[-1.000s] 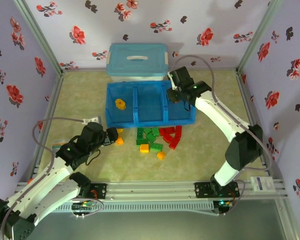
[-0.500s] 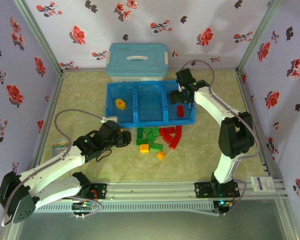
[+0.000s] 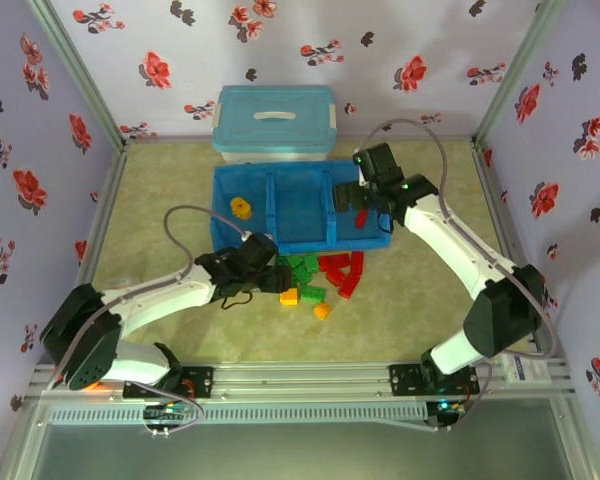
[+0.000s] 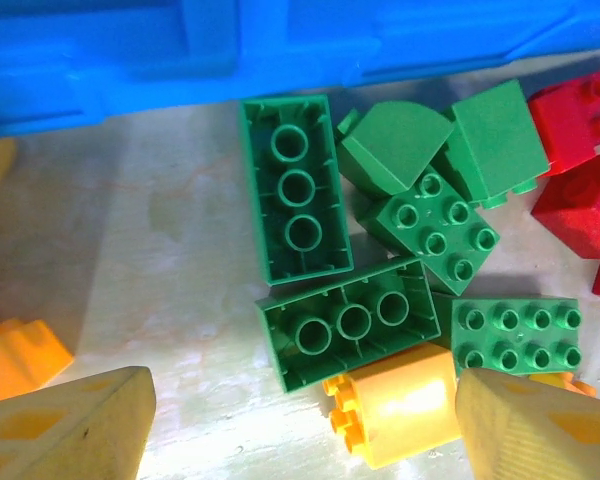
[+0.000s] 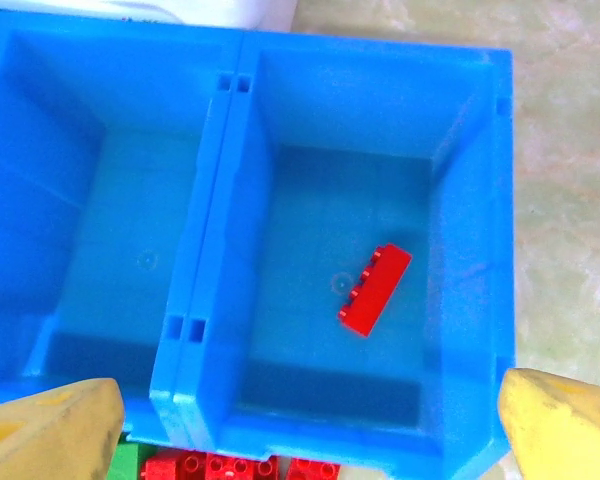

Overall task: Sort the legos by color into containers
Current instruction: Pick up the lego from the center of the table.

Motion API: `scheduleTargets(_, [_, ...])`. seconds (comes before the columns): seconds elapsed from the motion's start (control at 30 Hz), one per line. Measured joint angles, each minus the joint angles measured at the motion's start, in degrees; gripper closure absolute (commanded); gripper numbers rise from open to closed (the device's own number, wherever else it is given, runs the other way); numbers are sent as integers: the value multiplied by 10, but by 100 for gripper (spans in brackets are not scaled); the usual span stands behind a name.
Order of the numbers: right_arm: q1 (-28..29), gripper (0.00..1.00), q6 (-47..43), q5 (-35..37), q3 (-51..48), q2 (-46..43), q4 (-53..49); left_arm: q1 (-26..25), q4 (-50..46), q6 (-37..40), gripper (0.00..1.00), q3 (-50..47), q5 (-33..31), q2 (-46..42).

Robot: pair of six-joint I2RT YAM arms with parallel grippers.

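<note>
Worked over a mottled pale-green tabletop (image 3: 150,200) inside lilac walls (image 3: 310,90) printed with red flowers. Hung the left gripper (image 4: 300,425), fingers wide, above loose legos (image 4: 350,325) just beside the blue tray (image 4: 130,60). Held the right gripper (image 5: 305,430) spread wide, empty, over the right compartment (image 5: 310,200) with one red brick (image 5: 375,290) inside.

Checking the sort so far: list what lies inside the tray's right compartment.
The right compartment holds one red lego, nothing else visible. From above, the right arm covers part of it.
</note>
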Motion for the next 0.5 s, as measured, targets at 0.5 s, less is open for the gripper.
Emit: scheduleTargets(0.5, [8,2,33,-3,-98,-29,28,-10,33,-26,20,30,20,93])
